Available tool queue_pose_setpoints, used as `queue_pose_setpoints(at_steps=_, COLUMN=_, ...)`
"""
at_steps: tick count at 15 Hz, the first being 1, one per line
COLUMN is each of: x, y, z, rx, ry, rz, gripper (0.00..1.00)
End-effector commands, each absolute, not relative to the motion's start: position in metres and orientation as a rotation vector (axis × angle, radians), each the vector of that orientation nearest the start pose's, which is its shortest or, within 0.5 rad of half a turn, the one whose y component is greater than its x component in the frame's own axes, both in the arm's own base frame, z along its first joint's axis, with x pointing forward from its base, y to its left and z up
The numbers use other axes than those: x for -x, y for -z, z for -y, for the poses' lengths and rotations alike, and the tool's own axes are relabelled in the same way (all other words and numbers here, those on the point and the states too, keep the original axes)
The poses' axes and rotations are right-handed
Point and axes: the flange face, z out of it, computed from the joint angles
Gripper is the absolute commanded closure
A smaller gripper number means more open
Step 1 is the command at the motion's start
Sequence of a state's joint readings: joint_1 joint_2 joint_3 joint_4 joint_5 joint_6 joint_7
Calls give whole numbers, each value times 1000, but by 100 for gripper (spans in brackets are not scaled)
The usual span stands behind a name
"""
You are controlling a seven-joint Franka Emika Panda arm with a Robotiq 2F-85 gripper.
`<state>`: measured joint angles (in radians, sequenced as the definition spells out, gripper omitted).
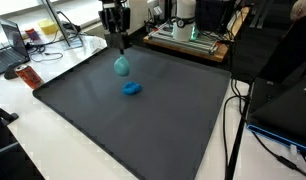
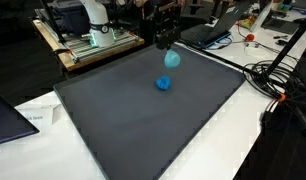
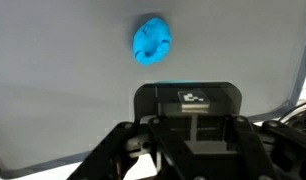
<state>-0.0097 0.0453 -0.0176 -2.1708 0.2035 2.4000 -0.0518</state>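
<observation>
Dark grey matting (image 1: pixel 143 130), smooth and faintly rubbery in look, covers most of a white surface (image 2: pixel 238 140), with lab clutter and cables around its edges. Above the mat's far side the pincer (image 1: pixel 119 48) points straight down, its jaws about half open and clamped on a black block above a pale teal object (image 1: pixel 121 66), drop-shaped and soft-looking, which hangs clear of the mat. A bright blue lump (image 1: pixel 132 88), crumpled and roughly round, lies on the mat just beside it, at about five o'clock from the hanging piece in an exterior view, and at twelve o'clock from the pincer in the wrist view.
</observation>
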Motion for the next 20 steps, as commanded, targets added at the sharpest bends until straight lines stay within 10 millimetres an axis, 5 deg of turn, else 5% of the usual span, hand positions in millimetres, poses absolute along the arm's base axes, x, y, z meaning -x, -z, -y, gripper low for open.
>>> queue_pose_setpoints(at_steps=1, x=-567, y=-368, z=11, rx=3036, ry=225, rz=-204, gripper=78)
queue_pose_setpoints(at_steps=8, x=-577, y=-323, z=4, rx=3078, ry=89, rz=-198, gripper=78)
queue_pose_setpoints(at_steps=20, x=-590, y=-285, z=-1, rx=3145, ry=-68, rz=-155, gripper=78)
